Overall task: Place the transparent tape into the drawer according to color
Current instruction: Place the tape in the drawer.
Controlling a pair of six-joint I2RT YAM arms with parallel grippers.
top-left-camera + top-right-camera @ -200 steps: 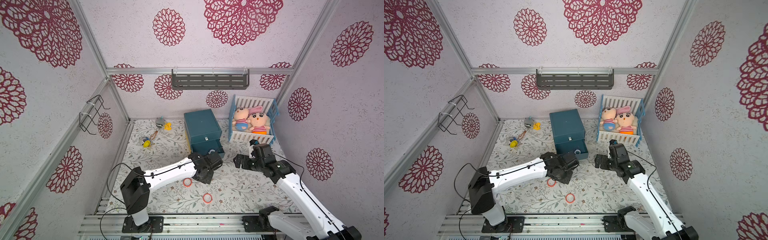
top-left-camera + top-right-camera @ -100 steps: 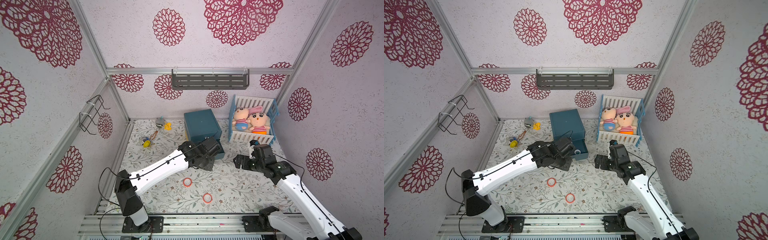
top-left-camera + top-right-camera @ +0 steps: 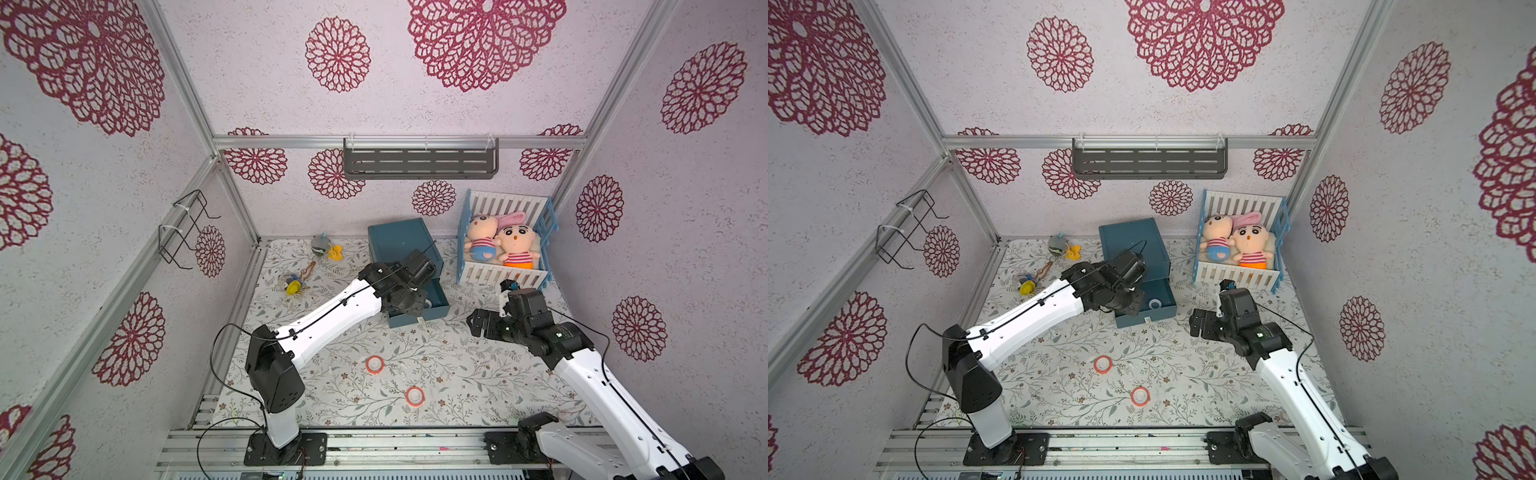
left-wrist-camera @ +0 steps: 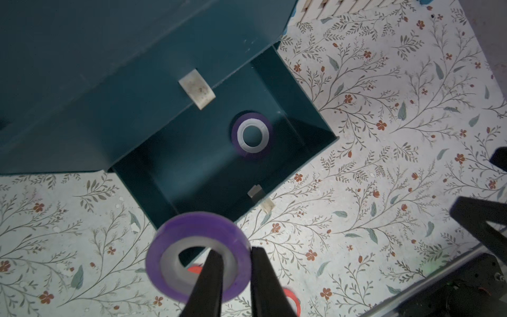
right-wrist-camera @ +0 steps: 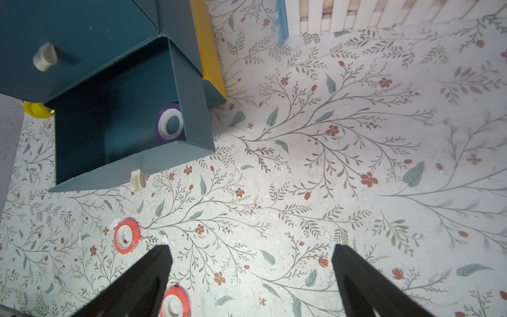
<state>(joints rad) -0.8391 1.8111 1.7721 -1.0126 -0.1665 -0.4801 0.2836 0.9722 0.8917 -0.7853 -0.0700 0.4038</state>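
One purple tape ring (image 4: 197, 255) is off the mat, pinched in the left gripper (image 4: 235, 251): one finger (image 4: 211, 277) goes through the white core, the other sits on the outside, and the jaws are nearly closed on the ring wall. In the left wrist view the ring hangs over the front edge of the open drawer (image 4: 299, 109); it is hidden under the wrist in both top views. The second purple ring (image 4: 252, 135) lies flat inside that drawer, close to a side wall, also seen in a top view (image 3: 1154, 303) and the right wrist view (image 5: 170, 125). Two red-orange rings (image 3: 375, 365) (image 3: 414, 396) lie flat on the floral mat (image 3: 457, 374), near each other and well apart from the drawer. The drawer is the pulled-out bottom one of the teal cabinet (image 3: 399, 243). The right gripper (image 5: 252, 252) is spread wide with nothing in it, above the mat beside the drawer front, also in a top view (image 3: 482, 326). A crib (image 3: 505, 272) with two plush dolls stands just beside the cabinet; the keychain toys (image 3: 295, 286) lie on its other side.
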